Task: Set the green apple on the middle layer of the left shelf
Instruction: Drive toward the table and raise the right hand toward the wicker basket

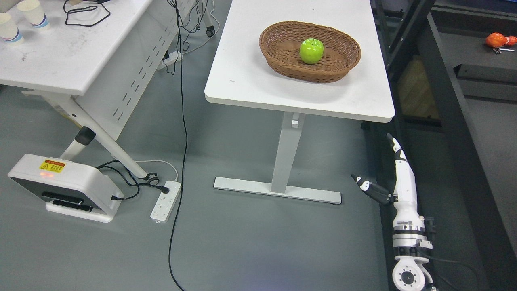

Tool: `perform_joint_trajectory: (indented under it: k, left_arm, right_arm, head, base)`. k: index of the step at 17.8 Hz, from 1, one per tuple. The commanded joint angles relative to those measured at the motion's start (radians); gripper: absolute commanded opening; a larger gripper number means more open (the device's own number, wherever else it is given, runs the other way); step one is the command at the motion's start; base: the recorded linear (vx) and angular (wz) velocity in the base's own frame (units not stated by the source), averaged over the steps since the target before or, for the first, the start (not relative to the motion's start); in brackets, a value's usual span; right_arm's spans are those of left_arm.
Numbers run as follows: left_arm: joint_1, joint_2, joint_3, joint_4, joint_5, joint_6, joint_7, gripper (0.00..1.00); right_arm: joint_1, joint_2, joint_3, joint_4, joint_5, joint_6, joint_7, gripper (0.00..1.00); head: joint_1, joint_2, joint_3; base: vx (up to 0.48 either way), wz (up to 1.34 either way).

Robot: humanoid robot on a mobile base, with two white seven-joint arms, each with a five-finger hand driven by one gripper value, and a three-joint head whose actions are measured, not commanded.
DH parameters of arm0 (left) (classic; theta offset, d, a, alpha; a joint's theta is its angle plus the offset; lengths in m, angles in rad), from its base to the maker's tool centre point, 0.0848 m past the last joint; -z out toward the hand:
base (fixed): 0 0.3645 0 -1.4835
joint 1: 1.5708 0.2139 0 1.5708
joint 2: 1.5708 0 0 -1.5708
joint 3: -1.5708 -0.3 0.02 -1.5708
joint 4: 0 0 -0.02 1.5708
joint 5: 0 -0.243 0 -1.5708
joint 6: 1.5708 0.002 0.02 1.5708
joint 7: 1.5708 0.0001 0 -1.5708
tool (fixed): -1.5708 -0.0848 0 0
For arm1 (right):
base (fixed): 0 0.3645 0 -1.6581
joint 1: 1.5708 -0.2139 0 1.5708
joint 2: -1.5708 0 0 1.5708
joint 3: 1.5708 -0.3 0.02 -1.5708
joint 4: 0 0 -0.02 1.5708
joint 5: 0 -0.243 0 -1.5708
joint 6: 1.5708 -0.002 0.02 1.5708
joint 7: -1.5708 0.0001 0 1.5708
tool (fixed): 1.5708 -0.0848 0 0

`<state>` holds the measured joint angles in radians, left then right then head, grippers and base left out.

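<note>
A shiny green apple (311, 51) lies inside an oval brown wicker basket (278, 60) near the middle of a white table's width. My right hand (383, 173) hangs low at the lower right, below and in front of the table's near edge. Its fingers are straight, its thumb is spread out to the left, and it holds nothing. It is well short of the apple. A dark shelf unit (452, 101) runs along the right side. My left arm does not show.
A second white table (60, 56) at the upper left carries paper cups (24, 18) and a black cable. A white device (64, 186), a power strip (165, 201) and cords lie on the grey floor. An orange object (499, 40) rests on the dark shelf.
</note>
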<state>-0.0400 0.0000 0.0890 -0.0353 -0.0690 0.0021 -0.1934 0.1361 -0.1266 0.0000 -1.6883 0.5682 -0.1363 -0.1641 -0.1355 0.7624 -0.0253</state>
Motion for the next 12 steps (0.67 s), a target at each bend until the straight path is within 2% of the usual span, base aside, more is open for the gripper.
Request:
perform_joint_trajectory:
  k: [1,3,6,12]
  left_arm:
    - [0.000,0.017,0.000,0.000,0.000,-0.004,0.000,1.00]
    - [0.000,0.017,0.000,0.000,0.000,-0.004,0.000,1.00]
    - [0.000,0.017,0.000,0.000,0.000,-0.004,0.000,1.00]
    - [0.000,0.017,0.000,0.000,0.000,-0.004,0.000,1.00]
  right_arm:
    - [-0.003,-0.131,-0.041,-0.034,0.133,-0.104,0.009,1.00]
    - [-0.012,-0.120,-0.084,-0.034,0.124,-0.144,0.020,1.00]
    - [-0.029,-0.123,-0.094,-0.034,0.119,-0.079,0.025,1.00]
    - [-0.056,-0.111,-0.098,-0.034,0.113,-0.083,0.025,1.00]
  head:
    - [0.0000,0.000,0.000]
    - [0.0000,0.000,0.000]
    - [0.0000,0.000,0.000]
    - [0.0000,0.000,0.000]
  base:
    - [0.126,0.06]
    - [0.150,0.07]
    - [0.148,0.13]
    - [0.165,0.18]
